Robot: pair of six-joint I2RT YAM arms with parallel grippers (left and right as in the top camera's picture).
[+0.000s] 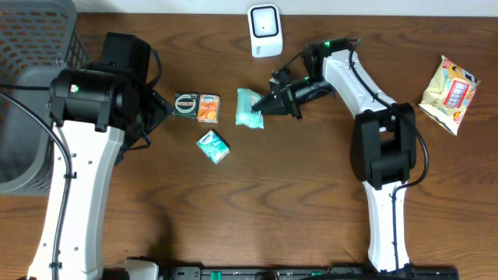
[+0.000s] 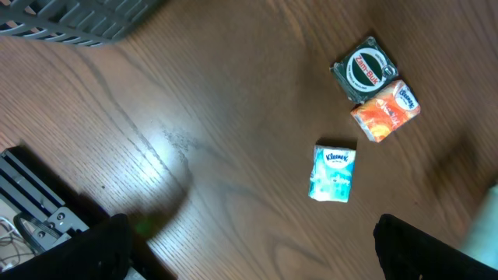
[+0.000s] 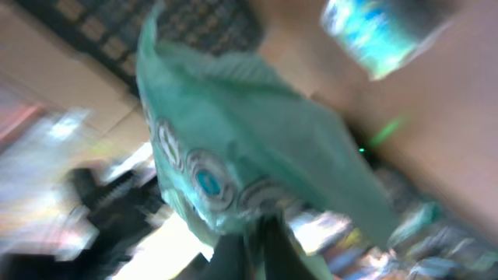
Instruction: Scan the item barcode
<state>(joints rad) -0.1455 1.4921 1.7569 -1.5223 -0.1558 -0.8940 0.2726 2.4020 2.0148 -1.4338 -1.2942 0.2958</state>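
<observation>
A mint-green soft packet [image 1: 249,108] is the item, held just above the table's middle with my right gripper [image 1: 266,103] shut on its right edge. In the right wrist view the packet [image 3: 249,148] fills the blurred frame, pinched between the dark fingertips [image 3: 268,245]. No barcode shows on it. The white scanner [image 1: 264,31] stands at the table's back, behind the packet. My left gripper [image 2: 249,253] hangs open over bare wood at the left, with nothing between its fingers.
A dark green box [image 1: 187,105], an orange packet [image 1: 208,108] and a blue tissue pack [image 1: 213,146] lie left of the held packet. A snack bag [image 1: 449,93] lies at the far right. A grey basket [image 1: 31,47] stands at the left edge.
</observation>
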